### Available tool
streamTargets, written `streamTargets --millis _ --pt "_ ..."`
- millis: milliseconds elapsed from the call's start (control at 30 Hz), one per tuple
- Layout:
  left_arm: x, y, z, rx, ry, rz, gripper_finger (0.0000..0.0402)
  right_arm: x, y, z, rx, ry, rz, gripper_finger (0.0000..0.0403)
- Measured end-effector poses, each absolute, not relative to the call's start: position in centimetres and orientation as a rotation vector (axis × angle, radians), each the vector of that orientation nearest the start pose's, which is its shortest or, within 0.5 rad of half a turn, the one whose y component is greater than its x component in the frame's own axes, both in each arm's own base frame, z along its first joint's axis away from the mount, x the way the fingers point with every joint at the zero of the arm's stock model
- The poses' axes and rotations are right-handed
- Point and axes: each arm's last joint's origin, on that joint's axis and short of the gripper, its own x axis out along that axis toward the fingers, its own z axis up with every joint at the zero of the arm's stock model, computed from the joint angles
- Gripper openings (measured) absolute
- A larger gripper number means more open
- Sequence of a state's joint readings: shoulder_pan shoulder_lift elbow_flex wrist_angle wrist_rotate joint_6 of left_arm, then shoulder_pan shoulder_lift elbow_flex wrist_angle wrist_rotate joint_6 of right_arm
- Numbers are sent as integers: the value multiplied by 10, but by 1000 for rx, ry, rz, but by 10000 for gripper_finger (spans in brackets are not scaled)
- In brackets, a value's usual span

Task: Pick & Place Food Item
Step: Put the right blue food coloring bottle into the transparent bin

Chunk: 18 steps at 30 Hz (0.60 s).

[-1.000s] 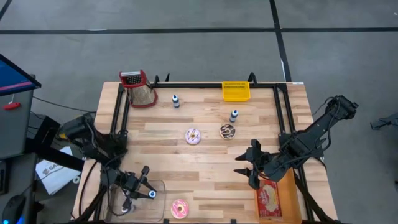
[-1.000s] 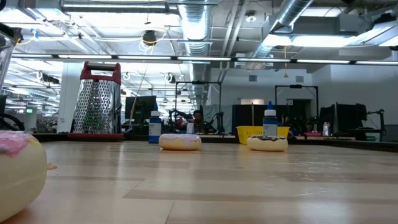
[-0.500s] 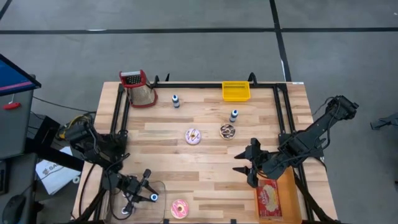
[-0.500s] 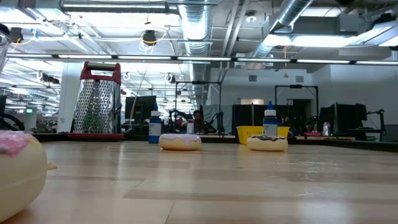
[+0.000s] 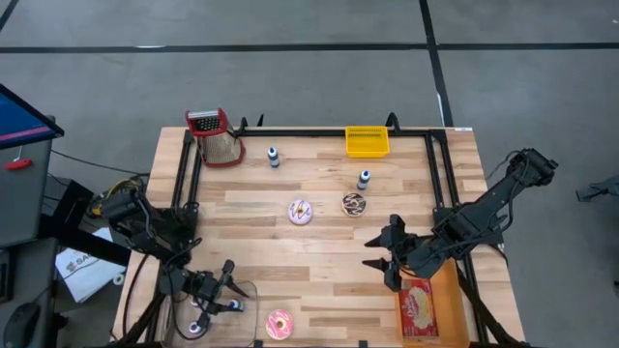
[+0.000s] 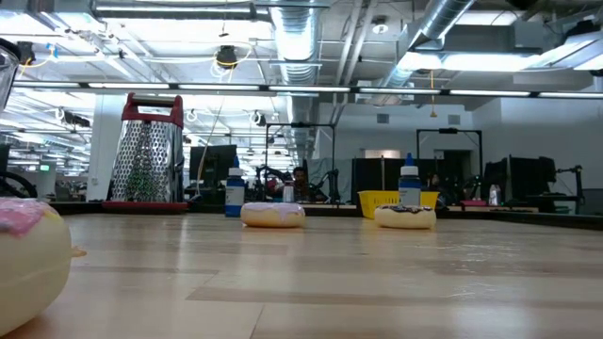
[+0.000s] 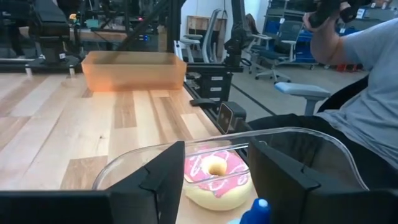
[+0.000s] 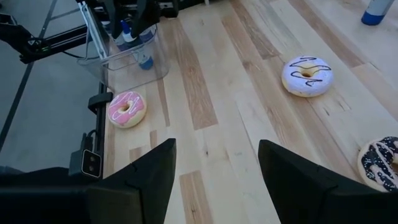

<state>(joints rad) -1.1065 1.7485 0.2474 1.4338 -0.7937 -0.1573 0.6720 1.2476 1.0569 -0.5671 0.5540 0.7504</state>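
Metal grater (image 5: 219, 137) at table's (image 5: 319, 261) corner; yellow bin (image 5: 368, 142) nearby.

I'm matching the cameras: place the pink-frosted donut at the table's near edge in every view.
High view: pink donut at the near edge, beside the clear container.
Low view: far left, cut off.
Left wrist view: between the claw's fingers.
Right wrist view: by the table edge.
Shared landmark: the clear container.

Pale wood plank table (image 5: 319, 242) w/ matt finish; clear glossy plastic container (image 7: 298, 146); metal grater (image 6: 147, 162).
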Motion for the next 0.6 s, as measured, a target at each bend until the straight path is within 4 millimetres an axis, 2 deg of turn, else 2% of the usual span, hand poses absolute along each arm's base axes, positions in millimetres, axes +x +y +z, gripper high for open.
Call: streamTargets --millis 200,400,600 --pt "122 -196 126 -40 22 -284 161 210 146 303 280 614 -122 221" --pt "118 -187 168 -34 -108 -259 161 211 146 304 261 607 -114 221" --pt "112 -169 209 16 -242 -211 165 212 146 305 232 593 -92 221"
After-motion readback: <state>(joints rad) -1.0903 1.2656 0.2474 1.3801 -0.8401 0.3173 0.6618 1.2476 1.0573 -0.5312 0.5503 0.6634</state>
